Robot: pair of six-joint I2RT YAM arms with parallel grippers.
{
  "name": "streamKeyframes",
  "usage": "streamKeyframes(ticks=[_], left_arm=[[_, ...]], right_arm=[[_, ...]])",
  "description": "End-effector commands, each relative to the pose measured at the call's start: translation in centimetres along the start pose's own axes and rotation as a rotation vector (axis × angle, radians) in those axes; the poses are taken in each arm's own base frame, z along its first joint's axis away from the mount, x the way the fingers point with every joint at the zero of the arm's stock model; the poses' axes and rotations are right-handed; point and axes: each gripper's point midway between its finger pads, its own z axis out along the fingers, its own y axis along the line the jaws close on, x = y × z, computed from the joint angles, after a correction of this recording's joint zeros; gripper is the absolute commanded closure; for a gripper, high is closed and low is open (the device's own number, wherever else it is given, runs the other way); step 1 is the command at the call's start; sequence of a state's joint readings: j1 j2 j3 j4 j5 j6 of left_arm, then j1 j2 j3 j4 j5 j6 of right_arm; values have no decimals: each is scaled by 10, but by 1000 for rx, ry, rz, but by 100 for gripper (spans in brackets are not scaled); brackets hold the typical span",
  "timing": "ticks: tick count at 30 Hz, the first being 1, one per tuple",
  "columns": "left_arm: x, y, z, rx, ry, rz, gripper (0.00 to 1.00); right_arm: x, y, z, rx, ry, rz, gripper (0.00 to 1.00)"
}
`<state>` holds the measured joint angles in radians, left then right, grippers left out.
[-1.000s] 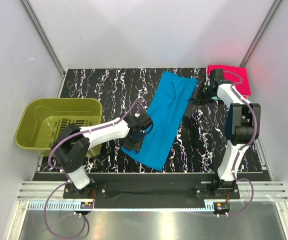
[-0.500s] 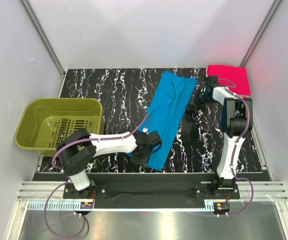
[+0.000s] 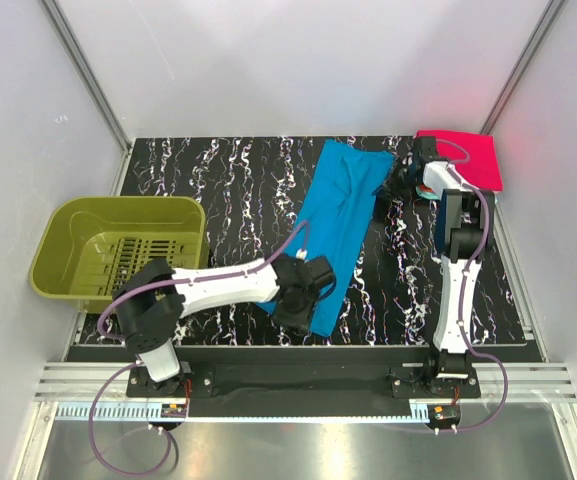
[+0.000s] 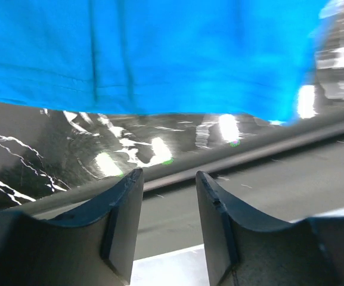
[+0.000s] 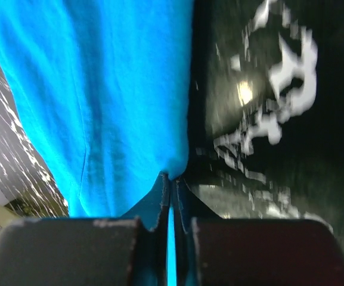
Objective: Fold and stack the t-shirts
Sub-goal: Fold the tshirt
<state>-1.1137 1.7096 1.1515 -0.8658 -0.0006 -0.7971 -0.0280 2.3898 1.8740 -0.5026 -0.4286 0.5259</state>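
Note:
A blue t-shirt (image 3: pixel 336 222), folded into a long strip, lies slantwise on the black marbled table (image 3: pixel 218 190). My right gripper (image 3: pixel 392 184) is shut on the shirt's right long edge, short of the far corner; in the right wrist view the blue cloth (image 5: pixel 100 89) is pinched between the fingers (image 5: pixel 161 202). My left gripper (image 3: pixel 306 300) is open and empty at the shirt's near end; in the left wrist view the blue hem (image 4: pixel 160 53) lies just beyond the fingers (image 4: pixel 124 202). A folded red t-shirt (image 3: pixel 464 156) lies at the far right corner.
An olive-green basket (image 3: pixel 118 250) stands at the table's left edge. The table's front edge and rail (image 4: pixel 249 161) run just past the left fingertips. Grey walls close in the back and sides.
My left gripper has moved right and nearer along the shirt to its near end. My right gripper has come down and shut at the shirt's right long edge, and the strip lies much as before.

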Motion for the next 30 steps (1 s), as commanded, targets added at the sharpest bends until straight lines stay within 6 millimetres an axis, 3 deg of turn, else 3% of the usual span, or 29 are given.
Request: streamKeyframes(ticks=[1, 2, 3, 4, 5, 7, 8, 12, 13, 14, 15, 16, 17, 18, 19, 20, 21, 22, 23, 24, 25, 27, 28, 30], left_arm=[[-38, -11, -57, 62, -133, 52, 53], [-53, -3, -67, 52, -169, 61, 53], [-57, 3, -72, 48, -179, 62, 52], [-63, 11, -73, 45, -184, 53, 51], [-66, 18, -73, 49, -177, 43, 50], [-77, 37, -71, 38, -182, 28, 49], [-80, 44, -69, 27, -185, 31, 47], [-92, 70, -58, -11, -179, 9, 43], [-93, 75, -53, -18, -174, 4, 42], [-97, 79, -50, -5, -169, -11, 42], [-102, 78, -43, 8, -165, -17, 42], [-107, 78, -40, 16, -166, -19, 42], [-109, 72, -37, 60, -154, -2, 42], [-115, 68, -27, 70, -147, 7, 40], [-120, 65, -25, 77, -144, 14, 40], [-120, 64, -20, 79, -127, 22, 41], [-120, 65, -9, 64, -103, 21, 41], [-119, 68, -5, 44, -97, 15, 42], [-119, 73, -1, 17, -96, 5, 42], [-120, 74, 3, 12, -102, 1, 43], [-114, 77, 8, 5, -88, -2, 44], [-111, 77, 12, 12, -88, -9, 50], [-104, 78, 16, 12, -73, -12, 61], [-102, 72, 17, 47, -86, -27, 69]], right_arm=[[-21, -9, 7, 14, -30, -11, 100], [-23, -12, 10, 19, -28, -11, 100], [-31, -15, 7, 22, -40, -8, 100], [-47, -7, 2, 6, -73, -25, 100], [-46, -15, 6, 26, -51, -24, 100], [-71, -5, -7, 19, -94, -48, 91], [-61, -17, -4, 55, -37, -38, 86], [-52, -2, -37, 76, -17, -44, 73], [-29, -17, -37, 117, 37, -13, 72], [-31, -1, -61, 107, -5, -23, 71], [-22, 1, -70, 100, -3, -18, 70], [8, -19, -67, 134, 56, 21, 67], [3, -1, -90, 98, -16, 6, 67], [13, -1, -96, 89, -15, 10, 66], [39, -14, -95, 109, 29, 33, 66], [43, -2, -113, 85, 1, 14, 66], [58, 2, -116, 83, 20, -1, 66], [82, -7, -116, 104, 60, -1, 66], [89, 3, -133, 90, 33, -32, 67], [107, 11, -134, 87, 54, -63, 67], [129, 3, -135, 105, 87, -62, 67], [146, 14, -152, 88, 68, -109, 67], [166, 10, -153, 104, 98, -119, 68], [181, 16, -168, 92, 79, -144, 69]])
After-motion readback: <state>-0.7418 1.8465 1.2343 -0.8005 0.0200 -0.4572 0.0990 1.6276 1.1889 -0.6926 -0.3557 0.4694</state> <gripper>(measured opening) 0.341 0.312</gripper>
